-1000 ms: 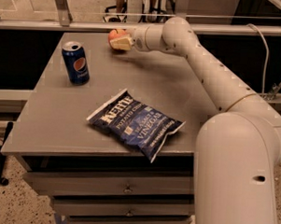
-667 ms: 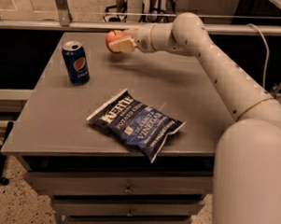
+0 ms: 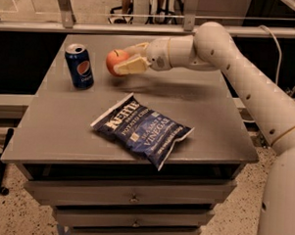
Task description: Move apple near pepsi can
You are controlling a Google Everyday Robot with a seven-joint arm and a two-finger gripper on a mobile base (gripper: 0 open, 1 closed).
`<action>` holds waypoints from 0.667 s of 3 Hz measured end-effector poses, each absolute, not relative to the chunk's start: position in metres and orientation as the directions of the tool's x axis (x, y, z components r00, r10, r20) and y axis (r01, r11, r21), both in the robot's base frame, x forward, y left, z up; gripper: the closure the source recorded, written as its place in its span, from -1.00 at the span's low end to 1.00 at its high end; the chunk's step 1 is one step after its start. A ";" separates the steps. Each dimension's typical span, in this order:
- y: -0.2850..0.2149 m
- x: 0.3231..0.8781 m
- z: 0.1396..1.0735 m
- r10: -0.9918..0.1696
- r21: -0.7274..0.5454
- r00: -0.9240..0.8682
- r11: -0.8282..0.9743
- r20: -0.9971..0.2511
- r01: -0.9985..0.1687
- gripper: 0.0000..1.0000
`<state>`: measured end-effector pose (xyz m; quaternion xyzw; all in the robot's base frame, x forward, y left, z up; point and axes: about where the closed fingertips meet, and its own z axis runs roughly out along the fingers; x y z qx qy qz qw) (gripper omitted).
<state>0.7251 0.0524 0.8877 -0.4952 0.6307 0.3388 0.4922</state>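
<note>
The apple [image 3: 114,62] sits pinched between the fingers of the gripper [image 3: 122,59], held above the back of the desk [image 3: 53,130], near the can [image 3: 80,66] on its right. A chip bag [image 3: 142,129] lies flat nearer the front edge.

The can [image 3: 79,66] stands at the worktop's [image 3: 211,122] 10 o'clock, bag [image 3: 142,129] at 6; claw [image 3: 121,61] holds apple [image 3: 114,60] at can's 3 o'clock.

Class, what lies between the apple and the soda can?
Only bare tabletop, seen in the camera view. The hand holds the apple above it, beside the can.
</note>
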 end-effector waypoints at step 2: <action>0.074 0.671 0.890 -0.256 -0.095 0.065 0.106 -0.964 -0.990 1.00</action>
